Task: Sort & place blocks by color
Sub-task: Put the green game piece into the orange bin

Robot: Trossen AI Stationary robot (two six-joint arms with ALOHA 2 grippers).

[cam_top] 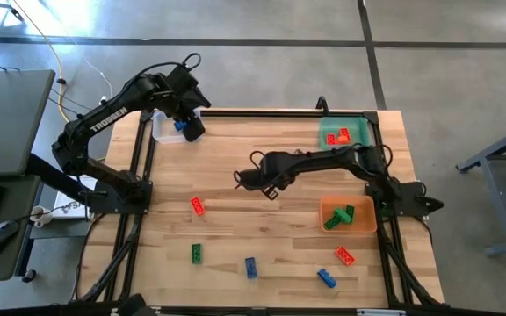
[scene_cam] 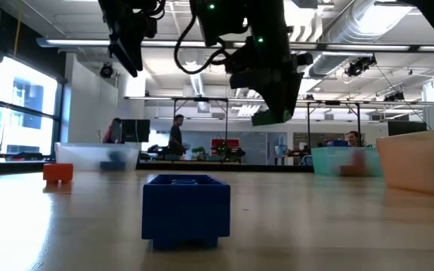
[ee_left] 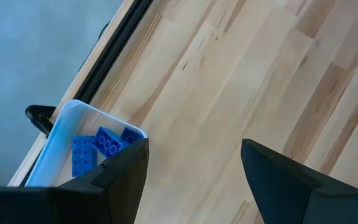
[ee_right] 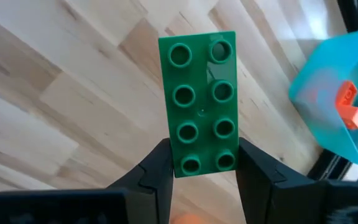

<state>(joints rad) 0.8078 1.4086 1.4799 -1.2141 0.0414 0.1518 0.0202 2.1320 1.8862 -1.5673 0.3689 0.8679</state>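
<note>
A green block point(ee_right: 197, 99) hangs above the middle of the table, with my right gripper point(ee_right: 204, 158) shut on it. The low view shows that block's green edge point(scene_cam: 272, 117) under the dark fingers, well above the tabletop. In the high view my right gripper point(cam_top: 244, 180) reaches in from the right. My left gripper point(ee_left: 194, 149) stands open over bare wood next to the clear bin point(ee_left: 67, 134), at the far left point(cam_top: 191, 130). Several blue blocks point(ee_left: 98, 146) lie in that bin. My right gripper pinches the green block by its two long sides point(ee_right: 178, 165), at one short end, between the two fingers. The fingers slant down from above and lie along the block. The rest juts out past the fingertips, its studded face toward the wrist camera. It is lifted clear.
A teal bin point(cam_top: 328, 133) with red blocks stands at the far right, and an orange bin point(cam_top: 365, 211) with green blocks stands nearer. Loose on the wood are two red blocks point(cam_top: 198, 205) point(cam_top: 345, 255), a green one point(cam_top: 197, 254) and two blue ones point(cam_top: 250, 268) point(cam_top: 326, 278).
</note>
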